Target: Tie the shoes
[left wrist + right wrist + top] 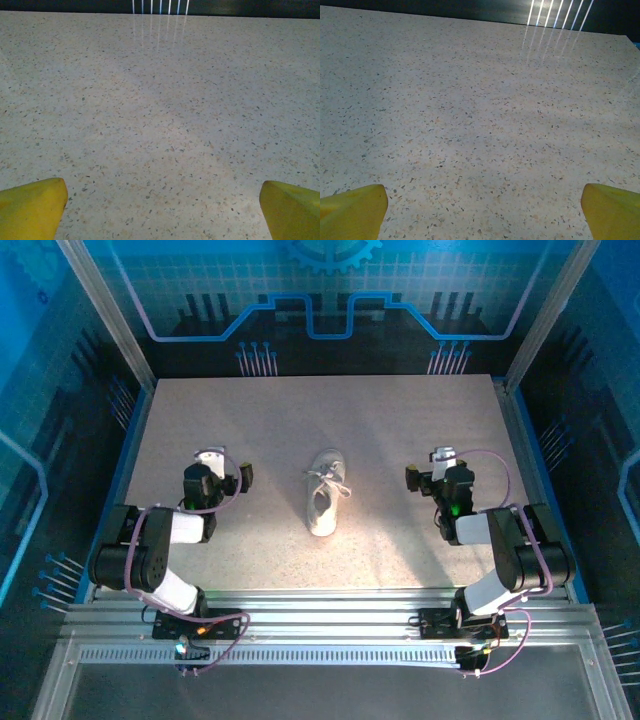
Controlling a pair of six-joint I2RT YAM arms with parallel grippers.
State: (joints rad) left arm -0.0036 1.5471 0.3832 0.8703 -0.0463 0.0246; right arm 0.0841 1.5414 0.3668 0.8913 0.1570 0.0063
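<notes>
1. Top external view: the left gripper (pixel 222 468) stands with its jaws spread wide and nothing between them, pointing toward the far edge of the table (pixel 400 410).
2. Left wrist view: the two yellow fingertips (pixel 32 207) sit at opposite lower corners, with bare speckled tabletop between them.
3. The right gripper (pixel 430 468) mirrors the left, jaws wide and holding nothing. In the right wrist view its fingertips (pixel 612 210) are likewise far apart over bare surface.
4. The white sneaker (pixel 323 498) lies on the table between the two grippers, to the left gripper's right and the right gripper's left, well apart from both.
5. Its long axis runs from near to far, roughly parallel to both grippers, and the toe appears to face the far edge.
6. The laces (pixel 337 483) lie over the upper and trail slightly toward the right arm. Whether they are knotted is too small to tell.
7. Neither arm is clearly nearer, and each would need to turn inward to reach the laces.
8. Nothing stands in the way on either side.
</notes>
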